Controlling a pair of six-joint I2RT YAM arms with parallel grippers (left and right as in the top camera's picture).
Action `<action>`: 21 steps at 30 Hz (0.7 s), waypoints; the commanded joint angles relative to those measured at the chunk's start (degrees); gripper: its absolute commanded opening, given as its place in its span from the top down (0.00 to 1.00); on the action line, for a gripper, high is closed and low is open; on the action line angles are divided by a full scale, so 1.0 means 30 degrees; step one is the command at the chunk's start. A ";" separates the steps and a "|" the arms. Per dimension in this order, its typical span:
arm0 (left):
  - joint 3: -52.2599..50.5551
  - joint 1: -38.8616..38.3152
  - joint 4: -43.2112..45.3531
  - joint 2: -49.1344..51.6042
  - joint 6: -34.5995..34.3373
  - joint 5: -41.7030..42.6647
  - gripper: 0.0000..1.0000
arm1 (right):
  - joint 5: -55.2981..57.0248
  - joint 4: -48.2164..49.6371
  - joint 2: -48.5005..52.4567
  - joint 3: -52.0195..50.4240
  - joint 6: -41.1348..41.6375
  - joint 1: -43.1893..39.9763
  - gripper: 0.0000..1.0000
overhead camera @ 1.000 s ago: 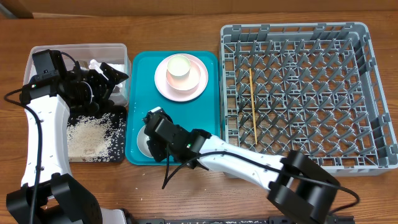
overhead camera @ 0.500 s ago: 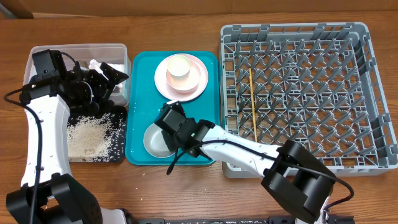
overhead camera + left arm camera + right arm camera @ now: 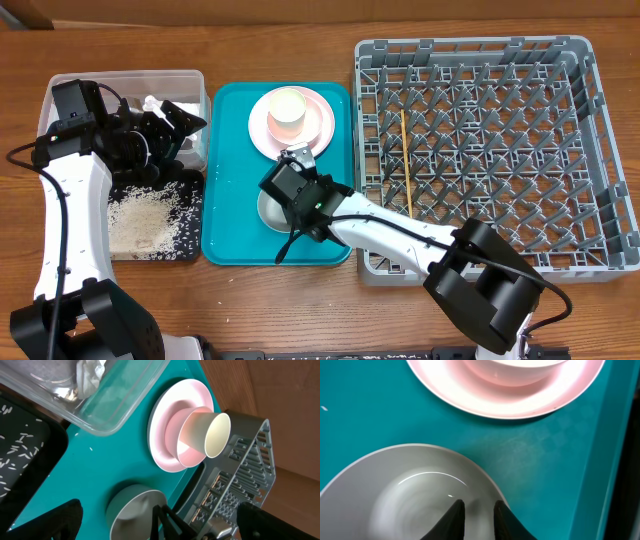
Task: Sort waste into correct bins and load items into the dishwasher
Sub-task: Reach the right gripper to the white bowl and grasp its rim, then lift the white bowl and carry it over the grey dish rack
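Seeing right gripper [image 3: 477,505] slightly open at white bowl [image 3: 268,208] rim, we note bowl shifted up teal tray [image 3: 225,150] toward pink plate [image 3: 318,135] since earlier, left gripper [image 3: 188,146] spread wide over clear tub [image 3: 120,73], unmoved

Bare tray [image 3: 225,170] lies open left of the bowl [image 3: 268,208]; the plate [image 3: 320,128] and cup [image 3: 287,108] crowd it just beyond, and the rack [image 3: 470,45] wall rises close on the right (one chopstick [image 3: 406,170] lying inside).

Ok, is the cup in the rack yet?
No, the cup sits on the pink plate on the teal tray, not in the rack.
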 commanded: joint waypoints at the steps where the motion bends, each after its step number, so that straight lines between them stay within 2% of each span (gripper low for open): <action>1: 0.0321 0.0029 0.0022 -0.0182 0.0306 -0.0051 0.00 | -0.0940 0.0073 -0.0867 0.0576 0.0007 -0.0138 0.76; 14: 0.0321 0.0029 0.0022 -0.0182 0.0299 -0.0051 0.00 | -0.8757 0.0160 -0.2718 0.0554 -0.1020 -0.0080 0.75; 21: 0.0321 0.0029 0.0022 -0.0182 0.0306 -0.0051 0.00 | -0.9049 -0.0007 -0.2579 0.0517 -0.4065 0.0430 0.75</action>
